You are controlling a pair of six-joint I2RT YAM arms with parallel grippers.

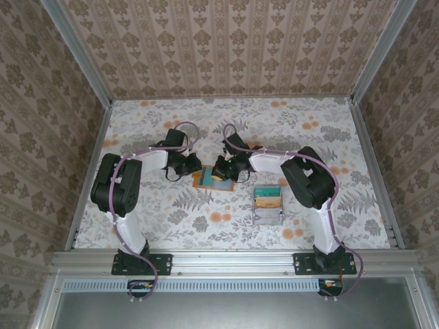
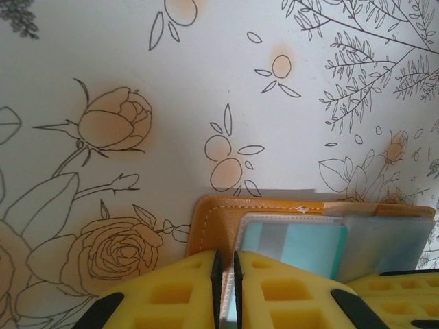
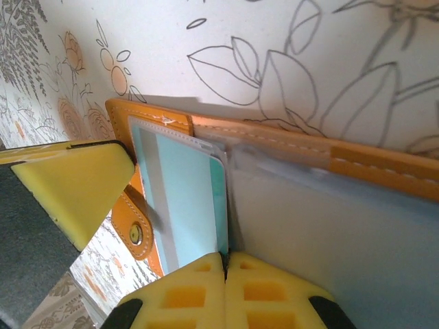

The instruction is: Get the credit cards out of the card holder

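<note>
On the table (image 1: 329,116), arms (image 1: 113,185) folded inward — left gripper (image 2: 224,274) slightly open at the card holder (image 2: 206,219), right gripper (image 3: 225,274) closed tight at a teal card (image 3: 188,199).

This is a lab test cell. Wallpapered panels (image 1: 233,41) in aluminium framing (image 1: 233,260) enclose the floral bench (image 1: 171,219) around the jaws.

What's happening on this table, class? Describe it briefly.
Both arms work on the open orange card holder mid-table. The left gripper is slightly open at its orange edge; the right gripper is shut at the edge of the teal card. The card sits in its sleeve, not yet out. A grey tray lies nearby.
</note>
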